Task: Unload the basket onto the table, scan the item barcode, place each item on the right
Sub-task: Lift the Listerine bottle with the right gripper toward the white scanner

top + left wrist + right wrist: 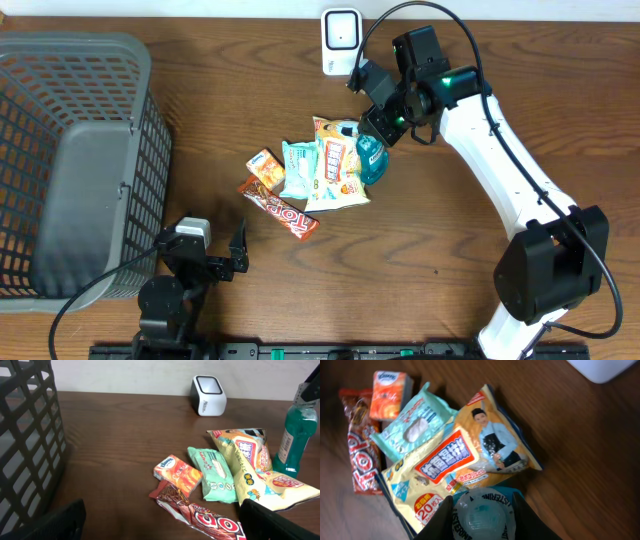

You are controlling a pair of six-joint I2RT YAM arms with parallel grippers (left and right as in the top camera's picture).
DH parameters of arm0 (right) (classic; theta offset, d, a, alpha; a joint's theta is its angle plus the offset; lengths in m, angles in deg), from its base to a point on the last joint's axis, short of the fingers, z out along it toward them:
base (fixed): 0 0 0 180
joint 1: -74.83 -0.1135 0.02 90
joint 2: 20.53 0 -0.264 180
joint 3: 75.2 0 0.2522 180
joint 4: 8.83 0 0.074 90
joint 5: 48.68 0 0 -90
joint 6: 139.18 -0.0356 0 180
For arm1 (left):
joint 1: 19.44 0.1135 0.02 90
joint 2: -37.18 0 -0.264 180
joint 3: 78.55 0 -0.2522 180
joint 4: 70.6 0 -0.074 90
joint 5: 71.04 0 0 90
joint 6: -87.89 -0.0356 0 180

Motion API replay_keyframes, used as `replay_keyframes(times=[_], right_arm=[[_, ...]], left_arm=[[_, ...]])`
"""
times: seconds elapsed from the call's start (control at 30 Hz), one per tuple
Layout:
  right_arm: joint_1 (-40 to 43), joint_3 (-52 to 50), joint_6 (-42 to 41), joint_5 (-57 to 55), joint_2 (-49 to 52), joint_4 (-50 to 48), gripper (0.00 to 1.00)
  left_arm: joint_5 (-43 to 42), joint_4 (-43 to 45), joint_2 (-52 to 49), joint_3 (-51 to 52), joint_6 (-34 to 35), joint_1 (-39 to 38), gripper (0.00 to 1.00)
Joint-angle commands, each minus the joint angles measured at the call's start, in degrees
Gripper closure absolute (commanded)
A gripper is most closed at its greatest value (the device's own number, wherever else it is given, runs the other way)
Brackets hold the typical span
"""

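The right gripper is over the right edge of the pile, its jaws drawn in narrow on the neck of a teal bottle. In the right wrist view a black finger sits against each side of the bottle's clear cap. The bottle stands upright just beside the snack bag. Its base seems to meet the table, though from the left wrist view I can't be sure it isn't slightly off it. The white scanner stands at the back edge of the table, near the gripper but apart from it, with its window facing the pile.

The other items lie flat in a loose cluster in the middle of the table. The snack bag overlaps a mint-green pack of wipes. An orange tissue pack is just left of the wipes, and a red chocolate bar lies at a slant on the near side, touching the tissue pack.

The left gripper is near the front edge, raised and well apart from the pile, with its jaws spread wide and nothing between them. A grey mesh basket fills the left end of the table.
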Motion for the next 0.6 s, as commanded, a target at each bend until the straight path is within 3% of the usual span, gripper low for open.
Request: replay_keyframes(times=[0.0,0.13,0.33,0.57], right_arm=[[0.0,1.9,6.6,6.2,-1.9,2.1,0.87],[0.0,1.9,12.7,6.6,-1.9,6.2,0.87],[0.0,1.9,13.6,6.3,-1.9,7.5,0.82],[0.0,1.8,13.6,8.5,-1.9,0.7,0.87]], left_arm=[[-0.7,-0.4,0.2,1.3,0.1,-0.3,0.02],[-0.7,-0.4,0.2,1.3,0.1,-0.3,0.02],[-0.7,-0.4,0.2,1.3,0.1,-0.3,0.02],[-0.7,-0.4,0.2,1.3,0.1,-0.3,0.02]])
